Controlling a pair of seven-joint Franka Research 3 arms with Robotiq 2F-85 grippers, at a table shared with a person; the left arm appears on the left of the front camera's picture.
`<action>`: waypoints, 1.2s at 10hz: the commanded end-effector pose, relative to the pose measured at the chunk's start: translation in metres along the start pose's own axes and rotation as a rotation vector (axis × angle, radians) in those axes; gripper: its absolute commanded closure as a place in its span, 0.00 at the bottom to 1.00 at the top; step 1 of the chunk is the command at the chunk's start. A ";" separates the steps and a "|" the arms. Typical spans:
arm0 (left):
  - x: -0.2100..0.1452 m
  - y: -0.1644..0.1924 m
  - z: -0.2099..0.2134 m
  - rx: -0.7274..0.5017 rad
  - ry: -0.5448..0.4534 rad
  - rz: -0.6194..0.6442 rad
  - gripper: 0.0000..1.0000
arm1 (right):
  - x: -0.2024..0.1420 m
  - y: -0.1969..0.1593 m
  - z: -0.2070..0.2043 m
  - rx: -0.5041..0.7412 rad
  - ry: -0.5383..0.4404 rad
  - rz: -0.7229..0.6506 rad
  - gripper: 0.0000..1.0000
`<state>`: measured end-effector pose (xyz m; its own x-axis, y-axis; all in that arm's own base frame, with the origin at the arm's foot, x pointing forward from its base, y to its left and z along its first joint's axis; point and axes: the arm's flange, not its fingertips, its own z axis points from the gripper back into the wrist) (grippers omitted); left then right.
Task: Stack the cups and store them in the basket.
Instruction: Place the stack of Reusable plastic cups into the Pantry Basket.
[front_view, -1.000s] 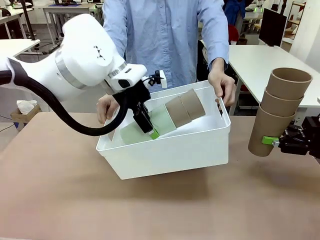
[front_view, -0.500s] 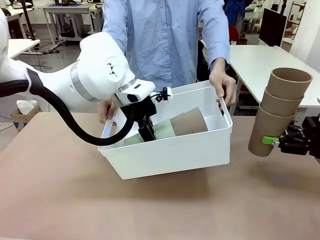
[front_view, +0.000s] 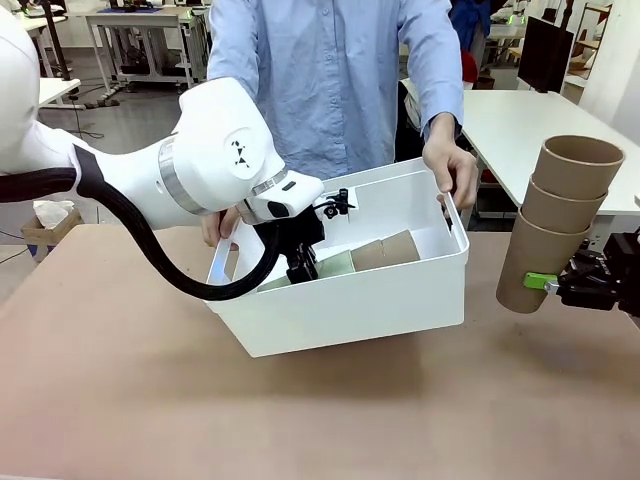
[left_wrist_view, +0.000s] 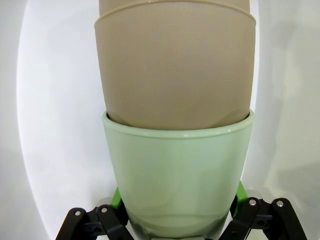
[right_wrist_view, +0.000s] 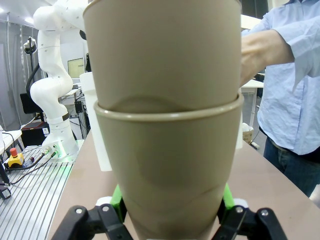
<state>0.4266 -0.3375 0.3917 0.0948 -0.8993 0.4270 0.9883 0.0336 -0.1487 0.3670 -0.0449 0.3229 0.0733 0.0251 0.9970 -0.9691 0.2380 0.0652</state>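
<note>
Above brown table (front_view: 120, 400), left fingers (front_view: 300, 268) grasp mint cup (left_wrist_view: 177, 175), right fingers (front_view: 543, 282) tan cups (front_view: 560, 220).

A lab or workshop — white work desks (front_view: 535, 128), a dark monitor (front_view: 545, 55), a red stop button (right_wrist_view: 15, 159)

Mint cup (front_view: 335, 264) half behind basket (front_view: 340, 310) wall
</note>
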 end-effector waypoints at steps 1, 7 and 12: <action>0.007 0.005 0.002 0.034 -0.005 -0.009 0.12 | 0.005 0.001 0.002 0.002 0.003 0.012 0.15; 0.008 0.002 0.018 0.072 -0.047 -0.066 0.00 | 0.005 0.001 0.002 0.002 0.003 0.012 0.15; -0.032 -0.033 0.120 0.102 -0.164 -0.071 0.00 | 0.005 0.001 0.002 0.002 0.003 0.012 0.15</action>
<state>0.4218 -0.2888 0.4824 0.0538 -0.8419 0.5369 0.9985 0.0390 -0.0389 0.3669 -0.0450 0.3228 0.0734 0.0251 0.9970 -0.9690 0.2382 0.0654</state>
